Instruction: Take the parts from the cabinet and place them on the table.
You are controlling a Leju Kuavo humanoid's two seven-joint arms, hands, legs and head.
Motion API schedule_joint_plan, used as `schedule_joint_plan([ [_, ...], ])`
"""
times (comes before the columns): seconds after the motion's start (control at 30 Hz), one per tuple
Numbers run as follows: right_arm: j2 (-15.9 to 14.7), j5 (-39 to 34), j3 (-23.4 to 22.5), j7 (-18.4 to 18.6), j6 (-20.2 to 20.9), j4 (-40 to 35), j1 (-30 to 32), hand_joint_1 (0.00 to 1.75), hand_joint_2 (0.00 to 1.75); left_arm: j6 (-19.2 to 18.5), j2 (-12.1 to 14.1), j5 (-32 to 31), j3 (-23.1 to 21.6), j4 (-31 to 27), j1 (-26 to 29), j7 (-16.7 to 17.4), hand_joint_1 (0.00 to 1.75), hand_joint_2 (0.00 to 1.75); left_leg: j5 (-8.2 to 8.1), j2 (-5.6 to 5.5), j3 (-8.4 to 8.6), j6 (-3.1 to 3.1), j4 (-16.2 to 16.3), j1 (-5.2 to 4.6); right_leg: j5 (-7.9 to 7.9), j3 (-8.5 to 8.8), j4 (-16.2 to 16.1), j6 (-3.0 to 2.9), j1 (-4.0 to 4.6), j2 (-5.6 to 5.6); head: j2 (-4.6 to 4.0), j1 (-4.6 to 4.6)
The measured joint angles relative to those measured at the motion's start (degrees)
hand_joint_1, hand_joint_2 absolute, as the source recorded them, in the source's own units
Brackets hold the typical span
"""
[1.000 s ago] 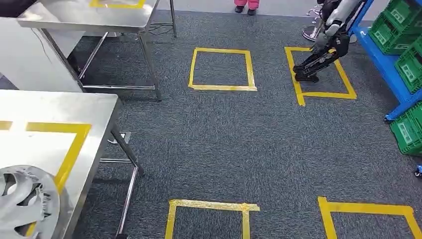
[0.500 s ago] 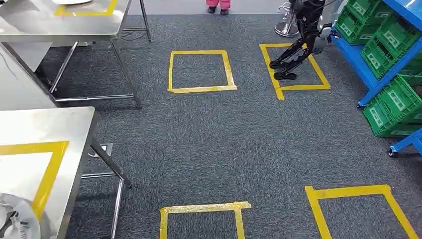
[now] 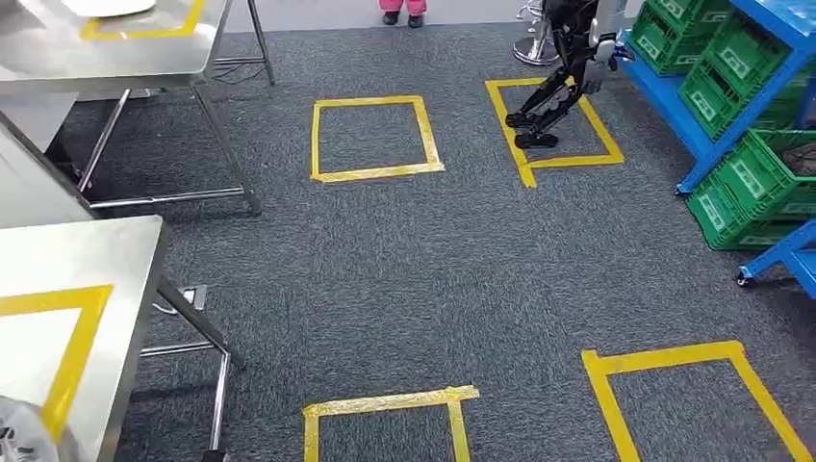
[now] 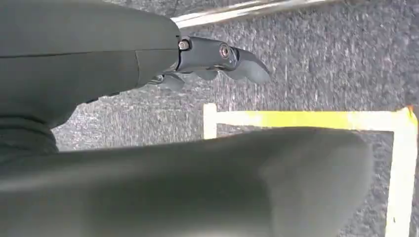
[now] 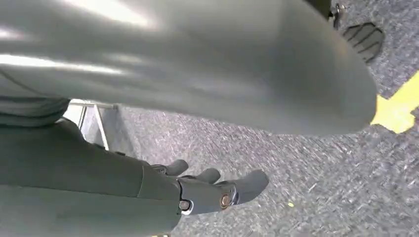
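Both arms are seen hanging at the robot's sides over the dark grey carpet [image 3: 433, 260], as suits a walk between stations. The left hand [image 4: 217, 61] is empty, its fingers loosely apart above a strip of yellow floor tape [image 4: 306, 118]; the right hand [image 5: 217, 185] is likewise empty, with fingers spread and nothing held.

A pale grey, ribbed, disc-like part [image 3: 19, 438] is seen at the near corner of the stainless-steel table [image 3: 115, 255], beside the yellow tape outline [image 3: 72, 346] marked on its top, presumably set there as a delivered part. The outline is judged to mark the drop zone.

The blue metal shelving rack [image 3: 717, 144], taken to be the cabinet, stands well apart to the right, stocked with green slatted plastic crates [image 3: 760, 183]; whether parts lie inside cannot be told. Yellow tape squares [image 3: 370, 135] on the floor probably mark standing positions. Another legged robot [image 3: 558, 87] stands by one of them, near the rack.
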Motion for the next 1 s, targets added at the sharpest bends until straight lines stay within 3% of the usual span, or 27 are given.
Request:
schedule_joint_plan([
  [0.03, 0.07, -0.02, 0.07, -0.63, 0.09, -0.02, 0.02, 0.00, 0.00, 0.16, 0.04, 0.20, 0.00, 0.00, -0.05, 0.19, 0.00, 0.00, -0.68, -1.27, -0.58, -0.17, 1.17, 0.05, 0.60, 1.77, -1.14, -0.38, -0.58, 0.20, 0.00, -0.10],
  [0.07, 0.02, -0.02, 0.13, -1.10, 0.24, -0.02, 0.02, 0.00, 0.00, 0.18, 0.04, 0.31, 0.00, 0.00, -0.04, 0.37, 0.00, 0.00, -2.23, -2.46, -1.50, -0.19, 3.31, 0.01, 0.56, 1.93, -1.37, -0.69, -0.70, 0.37, 0.00, -0.35],
  [0.1, -0.04, -0.07, 0.15, -1.64, 0.37, -0.02, 0.01, 0.00, 0.00, 0.11, 0.02, 0.37, -0.02, 0.02, 0.01, 0.63, 0.00, 0.00, -4.42, -3.20, -3.49, -0.26, 7.47, 0.06, 0.91, 1.91, -1.33, -1.15, -0.71, 0.65, 0.00, -0.91],
  [0.17, -0.04, -0.37, 0.20, -2.28, 0.57, -0.02, -0.08, 0.00, 0.00, 0.05, 0.02, 0.55, -0.04, 0.09, 0.16, 0.92, 0.00, 0.00, -7.45, -3.55, -7.92, -0.45, 16.12, 0.13, 0.89, 1.84, -1.29, -1.22, -0.59, 1.55, 0.00, -1.55],
  [0.2, -0.04, -0.54, 0.22, -2.41, 0.57, -0.02, -0.08, 0.00, 0.00, 0.04, 0.02, 0.68, -0.04, 0.11, 0.30, 1.26, 0.00, 0.00, -7.28, -3.61, -9.30, -0.46, 18.10, 0.13, 0.87, 1.87, -1.23, -1.22, -0.55, 2.12, 0.00, -1.77],
  [0.23, -0.04, -0.68, 0.22, -2.43, 0.55, -0.02, -0.02, 0.00, 0.00, 0.04, 0.06, 0.70, -0.04, 0.13, 0.39, 1.53, 0.00, 0.00, -5.81, -3.64, -9.26, -0.42, 17.12, 0.13, 0.80, 1.96, -1.19, -1.19, -0.55, 2.63, 0.00, -1.96],
  [0.27, -0.04, -0.81, 0.22, -2.43, 0.55, -0.02, 0.02, 0.00, 0.00, 0.05, 0.11, 0.81, -0.02, 0.15, 0.45, 1.55, 0.00, 0.00, -3.20, -3.69, -8.06, -0.35, 13.57, 0.14, 0.71, 2.03, -1.09, -1.09, -0.56, 3.12, 0.00, -2.16],
  [0.33, -0.04, -0.83, 0.24, -2.49, 0.55, -0.02, 0.00, 0.00, 0.00, 0.04, 0.26, 0.85, -0.04, 0.15, 0.41, 1.55, 0.00, 0.00, 2.24, -4.93, -3.41, 0.00, 2.78, 0.18, 0.41, 2.07, -0.60, -0.65, -0.64, 4.04, 0.00, -2.64],
  [0.37, -0.04, -0.85, 0.24, -2.49, 0.55, -0.02, 0.00, 0.00, 0.00, 0.04, 0.28, 0.88, -0.04, 0.17, 0.34, 1.57, 0.00, 0.00, 1.09, -6.40, -2.58, 0.15, 0.85, 0.22, 0.07, 1.70, -0.07, -0.19, -0.38, 4.31, 0.00, -2.77],
  [0.4, -0.04, -0.85, 0.24, -2.52, 0.55, -0.02, 0.00, 0.00, 0.00, 0.04, 0.26, 0.88, -0.04, 0.15, 0.25, 1.55, 0.00, 0.00, 1.07, -6.34, -2.55, 0.11, 0.51, 0.22, -0.03, 1.53, 0.13, -0.06, -0.30, 4.39, 0.00, -2.82],
  [0.47, -0.11, -0.85, 0.26, -2.56, 0.53, -0.02, 0.07, 0.00, 0.00, 0.02, 0.26, 0.87, -0.04, 0.17, 0.16, 1.64, 0.00, 0.00, 1.25, -5.64, -2.10, 0.68, 0.69, -0.33, 0.13, 0.94, 0.01, 0.80, -0.90, 5.01, 0.00, -2.45],
  [0.53, -0.13, -0.85, 0.26, -2.52, 0.48, 0.00, 0.21, 0.00, 0.00, 0.02, 0.24, 0.88, -0.04, 0.17, 0.14, 1.68, 0.00, 0.00, 1.50, -5.08, -1.74, 1.17, 0.47, -0.34, 0.22, 0.35, -0.16, 1.28, -1.00, 5.43, 0.00, -2.58],
  [0.57, -0.42, -0.85, 0.26, -2.30, 0.33, 0.00, 0.18, 0.00, 0.00, -0.06, 0.11, 0.90, -0.04, 0.17, 0.05, 1.68, 0.00, 0.00, 1.90, -4.51, -1.57, 1.73, -0.11, 0.08, -0.67, 0.01, 1.50, 1.70, -1.01, 3.89, 0.00, -2.47],
  [0.6, -0.37, -0.87, 0.28, -1.88, 0.15, 0.00, 0.07, 0.00, 0.00, -0.06, 0.17, 1.03, -0.04, 0.15, 0.06, 1.44, 0.00, 0.00, 1.93, -4.31, -1.52, 1.91, -0.27, 0.10, -2.46, -1.08, 3.86, 1.95, -1.13, 2.36, 0.00, -1.74],
  [0.63, -0.42, -1.05, 0.28, -1.75, -0.02, 0.00, 0.02, 0.00, 0.00, -0.06, 0.17, 1.33, -0.04, 0.15, 0.11, 0.99, 0.00, 0.00, 1.89, -3.86, -1.55, 2.04, -0.26, 0.05, -4.98, -3.05, 8.04, 2.21, -1.30, 1.63, 0.00, -1.36],
  [0.7, -0.42, -1.36, 0.28, -1.71, -0.17, -0.02, 0.03, 0.00, 0.00, -0.02, 0.17, 2.21, -0.02, 0.15, 0.30, -0.81, 0.00, 0.00, 1.83, -2.93, -1.69, 2.09, -0.23, -0.04, -8.68, -6.92, 16.21, 2.63, -1.50, 1.34, 0.00, -1.07],
  [0.73, -0.46, -1.49, 0.28, -1.62, -0.24, 0.00, 0.08, 0.00, 0.00, 0.11, 0.13, 2.63, -0.02, 0.17, 0.31, -1.66, 0.00, 0.00, 1.80, -2.52, -1.73, 2.07, -0.21, -0.06, -8.92, -7.80, 18.15, 2.75, -1.58, 1.33, 0.00, -0.94],
  [0.77, -0.50, -1.57, 0.28, -1.60, -0.26, 0.00, 0.09, 0.00, 0.00, 0.13, 0.07, 2.80, -0.02, 0.17, 0.28, -2.08, 0.00, 0.00, 1.78, -2.21, -1.72, 2.04, -0.21, -0.08, -7.90, -7.28, 17.21, 2.75, -1.61, 1.32, 0.00, -0.79],
  [0.8, -0.57, -1.60, 0.28, -1.44, -0.33, 0.00, 0.13, 0.00, 0.00, 0.13, 0.02, 2.95, -0.02, 0.17, 0.25, -2.34, 0.00, 0.00, 1.73, -1.94, -1.67, 1.98, -0.21, -0.08, -6.11, -5.83, 14.33, 2.65, -1.60, 1.27, 0.00, -0.63],
  [0.87, -0.70, -1.62, 0.28, -0.44, -0.74, 0.00, 0.14, 0.00, 0.00, 0.20, -0.11, 3.28, -0.02, 0.17, 0.23, -2.75, 0.00, 0.00, 1.60, -1.33, -1.36, 1.81, -0.21, -0.09, -1.16, 0.12, 3.08, 1.96, -1.40, -0.03, 0.00, -0.17],
  [0.9, -0.77, -1.62, 0.31, 0.00, -0.90, -0.02, 0.01, 0.00, 0.00, 0.22, -0.22, 3.28, -0.02, 0.15, 0.22, -2.69, 0.00, 0.00, 1.41, -1.01, -1.31, 1.54, -0.11, -0.32, -1.02, 1.38, -0.33, 1.55, -0.97, -1.39, 0.00, 0.00],
  [1.0, -0.83, -1.62, 0.48, 0.24, -1.00, -0.02, -0.02, 0.00, 0.00, 0.29, -0.42, 3.19, -0.02, 0.17, 0.14, -1.90, 0.00, 0.00, 1.16, -0.33, -1.08, 0.51, -0.19, -0.11, -0.99, 1.27, -0.24, 0.71, -0.53, -0.37, 0.00, -0.26],
])
